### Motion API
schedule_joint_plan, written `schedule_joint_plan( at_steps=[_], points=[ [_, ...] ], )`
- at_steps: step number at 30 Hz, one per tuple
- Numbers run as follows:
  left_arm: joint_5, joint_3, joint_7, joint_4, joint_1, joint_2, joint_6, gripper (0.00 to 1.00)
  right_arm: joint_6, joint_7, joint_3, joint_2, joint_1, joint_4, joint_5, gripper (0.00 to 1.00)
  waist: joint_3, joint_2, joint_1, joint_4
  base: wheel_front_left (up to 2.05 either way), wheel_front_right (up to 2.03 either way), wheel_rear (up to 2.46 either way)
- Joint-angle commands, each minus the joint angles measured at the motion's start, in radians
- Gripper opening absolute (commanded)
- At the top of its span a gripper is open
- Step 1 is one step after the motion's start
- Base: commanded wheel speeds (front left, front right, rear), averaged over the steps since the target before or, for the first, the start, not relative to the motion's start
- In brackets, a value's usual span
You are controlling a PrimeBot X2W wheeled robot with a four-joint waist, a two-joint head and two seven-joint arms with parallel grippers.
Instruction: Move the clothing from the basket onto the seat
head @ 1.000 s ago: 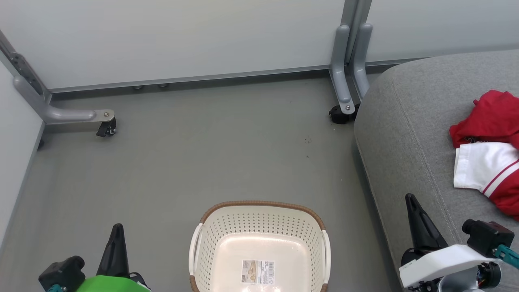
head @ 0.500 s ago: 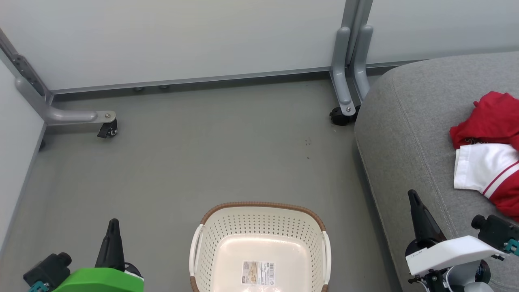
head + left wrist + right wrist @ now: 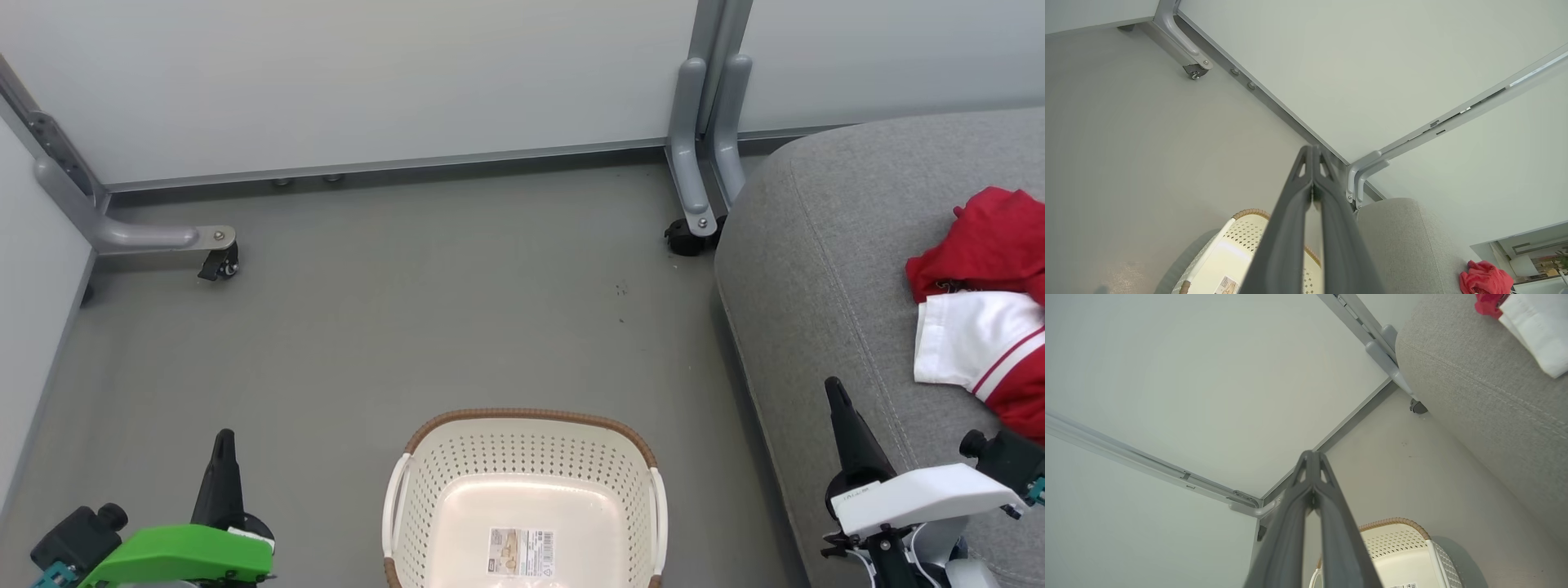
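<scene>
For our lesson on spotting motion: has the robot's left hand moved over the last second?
Yes. The left hand has shifted leftward, away from the basket, which barely changed place in the head view.

The basket [image 3: 522,453] is glossy perforated cream plastic with a woven-look brown rim and a paper label [image 3: 520,550] inside, the seat [image 3: 816,245] at three o'clock coarse matt grey cloth, the clothing [image 3: 976,335] soft fabric, the floor [image 3: 408,327] smooth and matt.

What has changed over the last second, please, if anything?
The left gripper drifted a little to the left and the right gripper a little to the right, both shut and empty. The head view shifted slightly. The clothing stayed on the seat, the basket empty.
</scene>
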Motion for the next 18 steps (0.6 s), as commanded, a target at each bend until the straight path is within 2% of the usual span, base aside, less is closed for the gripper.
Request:
schedule_joint_plan(
  at_steps=[1, 18],
  points=[
    [-0.029, 0.010, 0.006, -0.009, -0.028, 0.000, -0.007, 0.00, 0.000, 0.003, -0.005, -0.008, -0.027, -0.003, 0.033, 0.00, -0.001, 0.0000, 0.0000, 0.000, 0.00, 0.00, 0.00],
    [-0.215, 0.029, 0.054, -0.002, -0.055, -0.008, -0.015, 0.00, 0.000, 0.030, -0.021, -0.010, -0.060, 0.041, 0.231, 0.00, -0.007, 0.0000, 0.0000, 0.003, 0.00, 0.00, 0.00]
  ],
)
